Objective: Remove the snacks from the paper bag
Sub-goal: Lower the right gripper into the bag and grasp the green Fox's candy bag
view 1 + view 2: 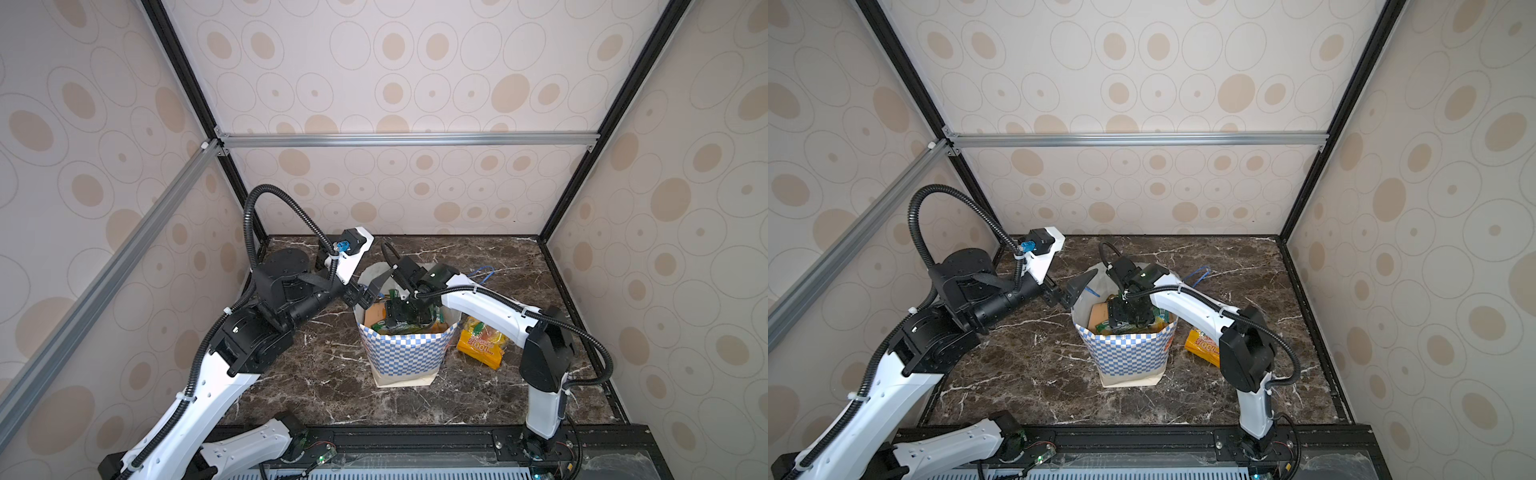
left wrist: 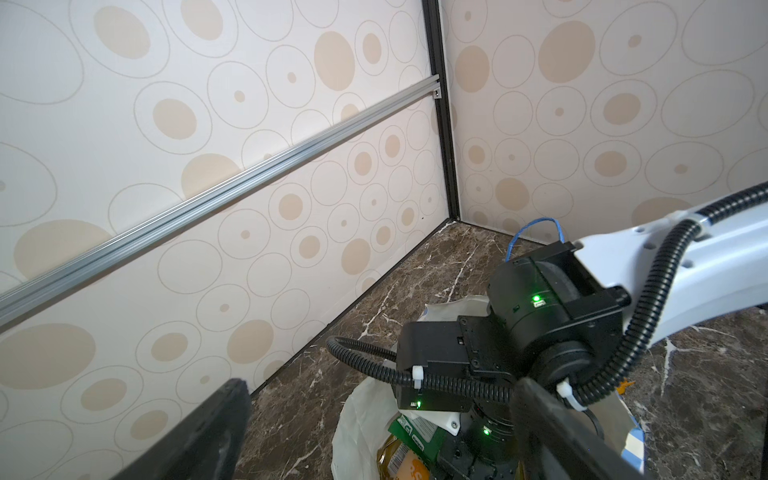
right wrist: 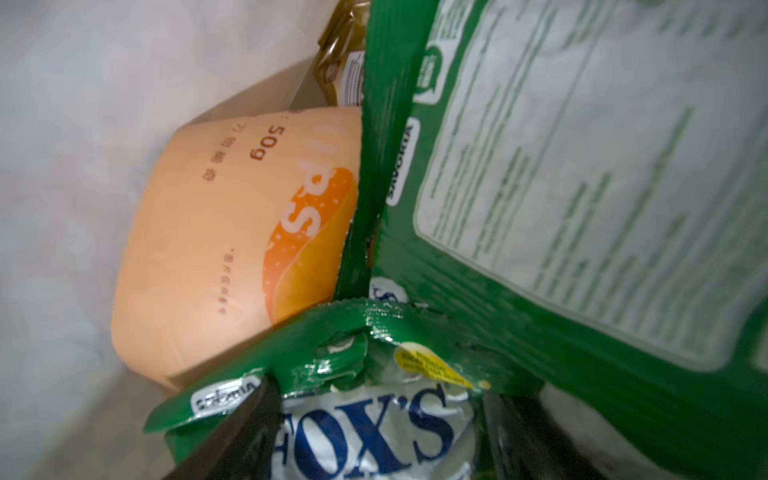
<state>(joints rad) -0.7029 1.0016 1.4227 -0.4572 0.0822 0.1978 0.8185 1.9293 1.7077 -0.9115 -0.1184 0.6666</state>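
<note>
The paper bag (image 1: 403,357) (image 1: 1125,353) stands upright mid-table, its white mouth wide. My right gripper (image 1: 399,316) (image 3: 376,440) is down inside it, jaws open on either side of a green-and-white FOX'S packet (image 3: 399,374). Beside that packet lie an orange-tan chips bag (image 3: 216,249) (image 1: 1099,312), a bigger green packet (image 3: 561,187) and a golden crinkly bag (image 3: 340,41). My left gripper (image 1: 372,291) (image 2: 374,436) is open at the bag's left rim, holding nothing. A yellow-orange gummy bag (image 1: 482,345) (image 1: 1202,345) lies on the table right of the paper bag.
The dark marble table (image 1: 332,386) is closed in by patterned walls on three sides. A black rail (image 1: 415,436) runs along the front edge. The bag's blue cord handle (image 1: 482,274) (image 2: 536,228) sticks out behind the right arm.
</note>
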